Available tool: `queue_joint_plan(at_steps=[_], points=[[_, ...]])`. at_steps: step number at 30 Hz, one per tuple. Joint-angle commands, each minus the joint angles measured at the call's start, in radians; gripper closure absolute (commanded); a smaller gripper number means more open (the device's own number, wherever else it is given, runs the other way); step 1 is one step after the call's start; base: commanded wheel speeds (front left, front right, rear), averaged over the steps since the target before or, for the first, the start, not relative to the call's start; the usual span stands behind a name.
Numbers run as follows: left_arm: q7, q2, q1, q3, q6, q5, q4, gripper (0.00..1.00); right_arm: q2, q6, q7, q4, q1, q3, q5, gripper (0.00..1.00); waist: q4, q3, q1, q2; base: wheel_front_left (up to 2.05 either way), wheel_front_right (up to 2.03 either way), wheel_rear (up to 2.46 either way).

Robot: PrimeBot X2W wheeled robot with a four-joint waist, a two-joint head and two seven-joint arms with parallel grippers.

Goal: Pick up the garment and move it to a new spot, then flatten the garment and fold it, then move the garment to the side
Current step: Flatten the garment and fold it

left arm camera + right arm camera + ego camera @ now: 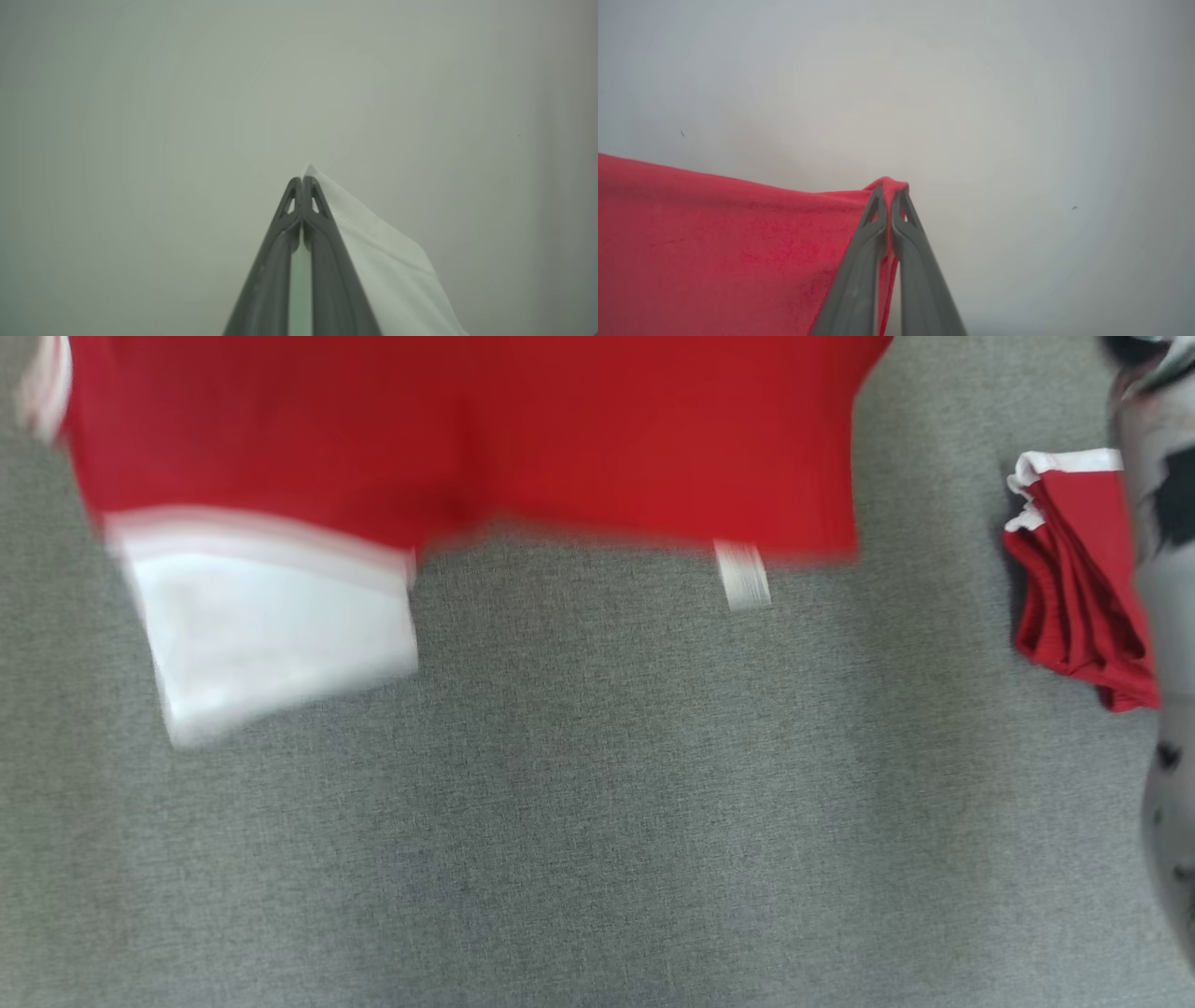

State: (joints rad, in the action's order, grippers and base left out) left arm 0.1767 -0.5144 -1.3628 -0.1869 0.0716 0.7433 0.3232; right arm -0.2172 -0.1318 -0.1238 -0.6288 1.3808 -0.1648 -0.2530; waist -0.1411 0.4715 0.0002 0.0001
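Note:
A red garment (467, 439) with a white sleeve (271, 625) and a small white tag (743, 575) hangs blurred across the top of the head view, lifted above the grey fabric surface (597, 803). In the left wrist view my left gripper (302, 179) is shut on a white corner of the garment (373, 252), which trails down to the right. My right gripper (889, 186) in the right wrist view is shut on a red edge of the garment (714, 242), and the cloth stretches away to the left.
A second red and white garment (1074, 579) lies folded on the grey surface at the right. A blurred pale and dark patterned shape (1162, 616) runs down the right edge of the head view. Both wrist views face a plain pale background.

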Motion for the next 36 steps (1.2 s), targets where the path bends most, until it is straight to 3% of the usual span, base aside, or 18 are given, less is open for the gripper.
queue_joint_plan(at_steps=[1, 8, 16, 23, 31, 36], points=[[0.023, -0.001, -0.043, 0.004, 0.008, -0.013, -0.008, 1.0, 0.0, 0.003, 0.035, -0.014, 0.029, 0.005, 0.019, 1.0, -0.003, -0.015, -0.0002, -0.0001, 0.0, 0.0, 0.0], [0.087, 0.059, -0.141, 0.026, 0.037, -0.067, -0.071, 1.0, -0.018, 0.003, 0.244, -0.068, 0.137, 0.045, 0.143, 1.0, 0.0, -0.026, -0.0002, -0.0001, 0.0, 0.0, 0.0], [0.089, 0.089, 0.093, -0.005, 0.061, -0.095, -0.107, 1.0, -0.041, 0.003, 0.246, -0.175, 0.029, -0.027, 0.158, 1.0, 0.015, 0.032, -0.0002, -0.0001, 0.0, 0.0, 0.0], [0.089, 0.154, 0.463, 0.021, 0.059, -0.045, -0.217, 1.0, -0.067, 0.003, 0.197, -0.227, -0.164, -0.166, 0.048, 1.0, 0.021, 0.006, -0.0002, -0.0001, 0.0, 0.0, 0.0], [0.089, 0.187, 0.93, 0.02, 0.058, 0.005, -0.312, 1.0, -0.169, 0.003, -0.014, -0.047, -0.446, -0.286, -0.205, 1.0, 0.003, -0.148, -0.0002, -0.0001, 0.0, 0.0, 0.0], [0.089, 0.244, 1.163, 0.051, 0.058, 0.052, -0.312, 1.0, -0.238, 0.003, -0.122, 0.084, -0.643, -0.291, -0.262, 1.0, -0.002, -0.255, -0.0002, -0.0001, 0.0, 0.0, 0.0]])
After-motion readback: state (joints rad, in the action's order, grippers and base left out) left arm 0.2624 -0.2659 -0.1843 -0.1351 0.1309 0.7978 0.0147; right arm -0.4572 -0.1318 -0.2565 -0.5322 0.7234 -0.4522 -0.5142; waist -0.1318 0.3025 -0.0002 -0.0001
